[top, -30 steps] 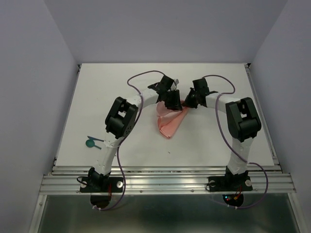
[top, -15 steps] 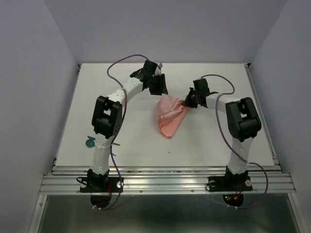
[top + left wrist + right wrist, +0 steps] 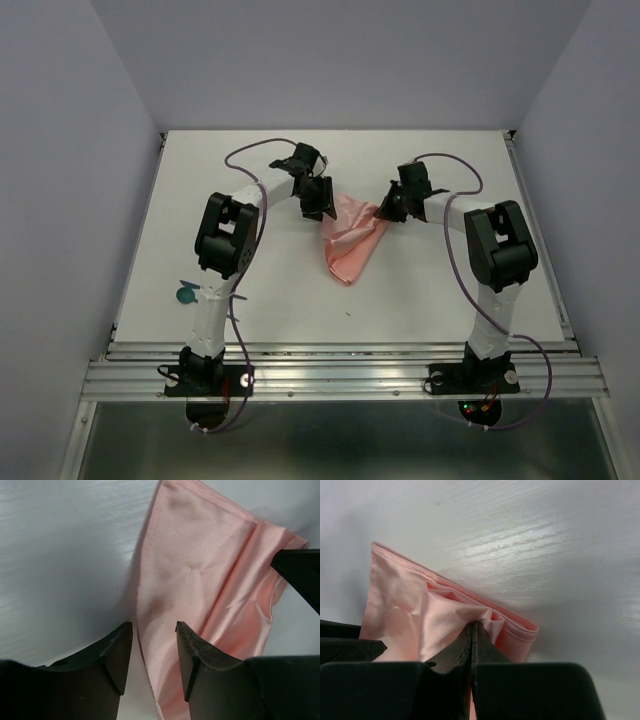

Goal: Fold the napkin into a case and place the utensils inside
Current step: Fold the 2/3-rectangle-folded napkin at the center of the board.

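Note:
The salmon-pink napkin (image 3: pixel 350 245) lies folded into a narrow, layered wedge at mid table. My right gripper (image 3: pixel 384 212) is shut on its bunched far-right corner; in the right wrist view the fingers (image 3: pixel 472 626) pinch the napkin (image 3: pixel 405 605). My left gripper (image 3: pixel 318 206) stands open at the cloth's far-left edge. In the left wrist view that gripper (image 3: pixel 153 627) straddles the left hem of the napkin (image 3: pixel 200 570) without gripping it. The teal utensils (image 3: pixel 185 294) lie at the table's left, partly hidden by the left arm.
The white table (image 3: pixel 200 200) is walled by grey panels on three sides, with a metal rail (image 3: pixel 340 372) at the near edge. Purple cables (image 3: pixel 455 260) loop off both arms. The right gripper's finger (image 3: pixel 300 572) shows at the right of the left wrist view.
My left gripper moved off the napkin, swung back and left while opening, then came to the cloth's left edge. The right gripper kept its hold and did not move.

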You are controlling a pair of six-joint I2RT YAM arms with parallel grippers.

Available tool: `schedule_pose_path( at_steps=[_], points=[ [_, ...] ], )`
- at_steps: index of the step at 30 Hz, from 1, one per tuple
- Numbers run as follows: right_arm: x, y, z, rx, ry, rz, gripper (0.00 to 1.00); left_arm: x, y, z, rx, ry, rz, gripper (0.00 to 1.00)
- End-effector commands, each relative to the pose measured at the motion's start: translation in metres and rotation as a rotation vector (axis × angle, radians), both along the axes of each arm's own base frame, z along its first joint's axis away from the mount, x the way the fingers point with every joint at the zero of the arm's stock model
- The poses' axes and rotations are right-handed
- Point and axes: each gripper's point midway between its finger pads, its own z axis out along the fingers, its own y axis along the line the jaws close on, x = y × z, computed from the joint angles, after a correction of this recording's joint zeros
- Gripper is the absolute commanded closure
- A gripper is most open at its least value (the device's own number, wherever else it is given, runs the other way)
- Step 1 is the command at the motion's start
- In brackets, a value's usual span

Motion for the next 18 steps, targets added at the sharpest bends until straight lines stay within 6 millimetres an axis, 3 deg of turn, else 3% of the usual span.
schedule_pose_path(
  at_steps=[1,3,6,10,18],
  points=[
    [-0.011,-0.008,-0.020,-0.027,0.048,0.003,0.99,-0.014,-0.017,0.012,-0.115,0.028,-0.049,0.49],
    [-0.011,-0.008,-0.019,-0.028,0.045,0.000,0.99,-0.012,-0.021,0.010,-0.131,0.033,-0.050,0.52],
    [-0.012,-0.009,-0.019,-0.029,0.044,-0.001,0.99,-0.010,-0.025,0.004,-0.145,0.053,-0.047,0.67],
    [-0.013,-0.010,-0.017,-0.032,0.042,-0.004,0.99,-0.001,-0.034,0.021,-0.198,0.012,-0.039,1.00],
    [-0.014,-0.011,-0.015,-0.031,0.045,-0.021,0.99,0.000,-0.041,0.065,-0.271,-0.096,-0.059,1.00]
  ],
)
